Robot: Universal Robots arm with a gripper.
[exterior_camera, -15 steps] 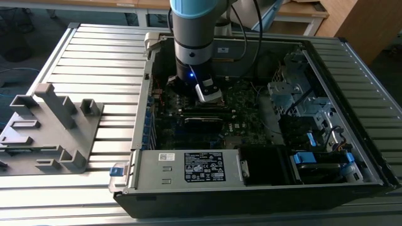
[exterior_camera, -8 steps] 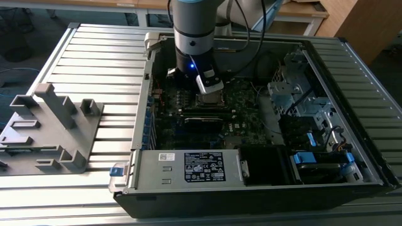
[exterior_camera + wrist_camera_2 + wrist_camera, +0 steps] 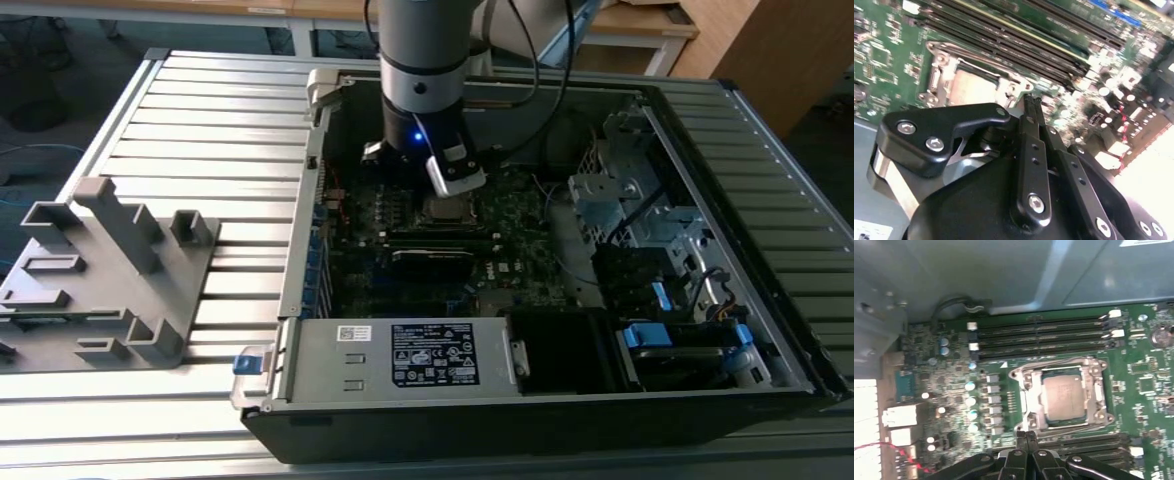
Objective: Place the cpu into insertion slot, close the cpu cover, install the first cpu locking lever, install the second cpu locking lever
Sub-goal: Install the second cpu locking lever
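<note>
The cpu (image 3: 1064, 397) lies flat in the insertion slot (image 3: 1027, 416), its silver-grey top showing through the window of the cpu cover (image 3: 1099, 390), which is folded down over it. A thin wire locking lever (image 3: 1054, 361) runs along the socket edge nearest the upper memory slots; I cannot tell whether it is latched. My gripper (image 3: 1027, 436) is shut with nothing between its fingers, its tips hovering just beside the socket's edge. In the second wrist view the gripper (image 3: 1030, 100) sits next to the cpu (image 3: 971, 86). In the exterior view the gripper (image 3: 457, 180) hangs over the socket (image 3: 447, 208).
Long black memory slots (image 3: 1039, 335) flank the socket on two sides. A row of capacitors (image 3: 970, 400) stands beside it. The case wall (image 3: 979, 270), a drive cage (image 3: 627, 200) and the power supply (image 3: 400, 355) enclose the board. A grey fixture (image 3: 107, 270) rests on the slatted table.
</note>
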